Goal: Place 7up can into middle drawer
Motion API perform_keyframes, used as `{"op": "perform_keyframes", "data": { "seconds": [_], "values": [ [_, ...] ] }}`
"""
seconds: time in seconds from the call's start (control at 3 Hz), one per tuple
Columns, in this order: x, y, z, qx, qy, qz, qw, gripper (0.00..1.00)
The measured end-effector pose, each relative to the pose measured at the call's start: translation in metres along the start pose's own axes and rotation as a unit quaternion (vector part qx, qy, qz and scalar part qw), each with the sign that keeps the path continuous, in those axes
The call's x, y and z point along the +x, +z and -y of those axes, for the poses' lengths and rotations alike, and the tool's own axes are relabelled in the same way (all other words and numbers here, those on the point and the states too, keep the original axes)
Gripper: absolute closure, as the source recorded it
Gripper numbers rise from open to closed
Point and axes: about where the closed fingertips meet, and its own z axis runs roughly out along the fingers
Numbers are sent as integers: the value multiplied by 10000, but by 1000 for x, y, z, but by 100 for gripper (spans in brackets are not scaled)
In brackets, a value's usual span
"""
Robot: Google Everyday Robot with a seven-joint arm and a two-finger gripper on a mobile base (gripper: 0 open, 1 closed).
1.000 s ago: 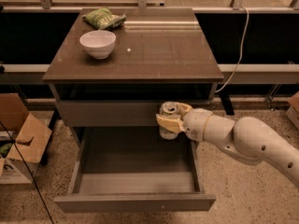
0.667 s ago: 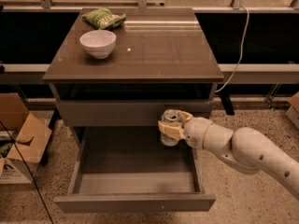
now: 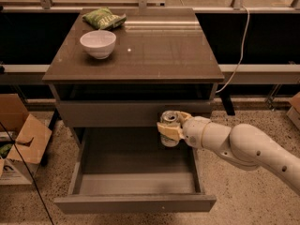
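The 7up can (image 3: 169, 118) hangs at frame centre, above the right rear of the open middle drawer (image 3: 136, 203). It is light, smooth and thin-walled, so grip the side wall at mid-height, without crushing. The gripper (image 3: 168, 131) clasps the can's body, fingers closed only to can width.

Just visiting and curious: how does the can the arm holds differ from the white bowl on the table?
The 7up can hangs upright in the gripper, shut around it above the open middle drawer; the white bowl sits free on the tabletop. The can is narrow and tall; the bowl is wide and low. The can is silver and green; the bowl plain white. Both are round.
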Motion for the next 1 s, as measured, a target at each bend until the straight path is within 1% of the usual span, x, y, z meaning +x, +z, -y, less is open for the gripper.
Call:
{"op": "perform_keyframes", "data": {
  "seconds": [0.33,0.67,1.0],
  "values": [
    [29,13,1,-175,-78,-212,9996,100],
    [69,27,0,-450,-82,-436,9980,100],
    [107,43,-6,-736,-71,-558,9957,100]
  ]
}}
